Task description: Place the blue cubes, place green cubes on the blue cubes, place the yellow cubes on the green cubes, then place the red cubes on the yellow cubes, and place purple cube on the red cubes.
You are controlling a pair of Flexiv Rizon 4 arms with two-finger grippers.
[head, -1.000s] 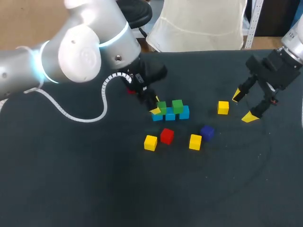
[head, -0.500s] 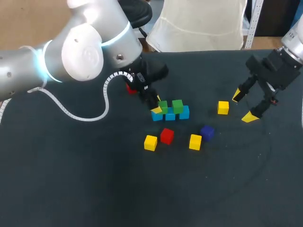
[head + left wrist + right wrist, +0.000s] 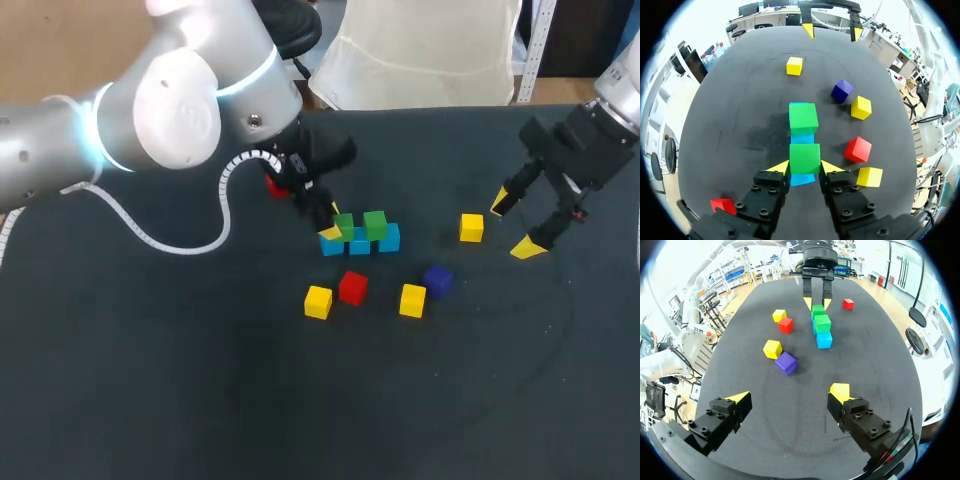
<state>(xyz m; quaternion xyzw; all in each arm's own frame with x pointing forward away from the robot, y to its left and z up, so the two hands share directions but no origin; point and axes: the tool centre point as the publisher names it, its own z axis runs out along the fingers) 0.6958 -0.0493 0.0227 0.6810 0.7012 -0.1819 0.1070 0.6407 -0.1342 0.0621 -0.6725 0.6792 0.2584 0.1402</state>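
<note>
Head view, left gripper (image 3: 333, 222): near-static over last second, clamps end green cube (image 3: 343, 225).
Placement: sits on end of blue cubes (image 3: 360, 244) row, beside second green cube (image 3: 375, 224).
Right gripper (image 3: 512, 226): splayed, unmoved, near yellow cube (image 3: 471, 227).
Meaning: green layer likely done; release, then yellows.

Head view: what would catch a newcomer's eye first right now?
A row of light-blue cubes mid-table carries one free green cube and a second green cube clamped in the left gripper. The right gripper hangs open beside a lone yellow cube. A red cube and a purple cube lie loose in front of the row.
</note>
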